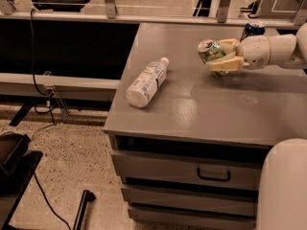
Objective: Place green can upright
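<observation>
The green can is a shiny green drink can with a silver pull-tab top. It is tilted, top toward the left and up, over the grey cabinet top. My gripper comes in from the right on a white arm and is open around the green can, one cream finger behind it and one below it. The can's bottom end is only partly hidden by the fingers.
A white plastic bottle lies on its side at the left of the cabinet top. A dark-blue can stands upright at the back right, just behind my arm. Drawers face the front; a railing runs behind.
</observation>
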`<state>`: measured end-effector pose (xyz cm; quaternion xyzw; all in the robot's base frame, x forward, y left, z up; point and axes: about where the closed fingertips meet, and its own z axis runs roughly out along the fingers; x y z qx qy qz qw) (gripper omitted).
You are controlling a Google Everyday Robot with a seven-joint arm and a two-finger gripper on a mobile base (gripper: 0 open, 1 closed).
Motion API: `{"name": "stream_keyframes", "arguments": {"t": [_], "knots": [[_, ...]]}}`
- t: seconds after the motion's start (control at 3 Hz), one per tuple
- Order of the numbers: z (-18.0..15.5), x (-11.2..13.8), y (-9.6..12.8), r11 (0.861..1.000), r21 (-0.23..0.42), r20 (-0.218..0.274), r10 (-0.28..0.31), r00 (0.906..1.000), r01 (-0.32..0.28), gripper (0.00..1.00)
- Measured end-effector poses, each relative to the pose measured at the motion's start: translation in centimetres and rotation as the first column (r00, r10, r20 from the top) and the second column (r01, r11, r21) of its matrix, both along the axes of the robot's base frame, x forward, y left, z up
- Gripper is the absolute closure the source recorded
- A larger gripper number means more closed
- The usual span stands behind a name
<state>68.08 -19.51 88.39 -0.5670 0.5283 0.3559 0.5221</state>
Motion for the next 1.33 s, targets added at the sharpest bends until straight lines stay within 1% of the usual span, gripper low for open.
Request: {"name": "stream_keyframes", "arguments": {"t": [0.33,0.67,1.0,1.33], "knots": [[0.2,0.3,0.1,0.999,0.035,-0.012,-0.02,0.9997,0.02,0.37],[1.1,0.2,0.1,0.991,0.118,-0.027,-0.054,0.9982,0.056,0.6],[2.6,-0.8,0.0,0.974,0.202,-0.033,-0.098,0.9946,0.103,0.83],[3.7,-2.3,0.3,0.963,0.232,-0.04,-0.129,0.9909,0.135,1.0]]}}
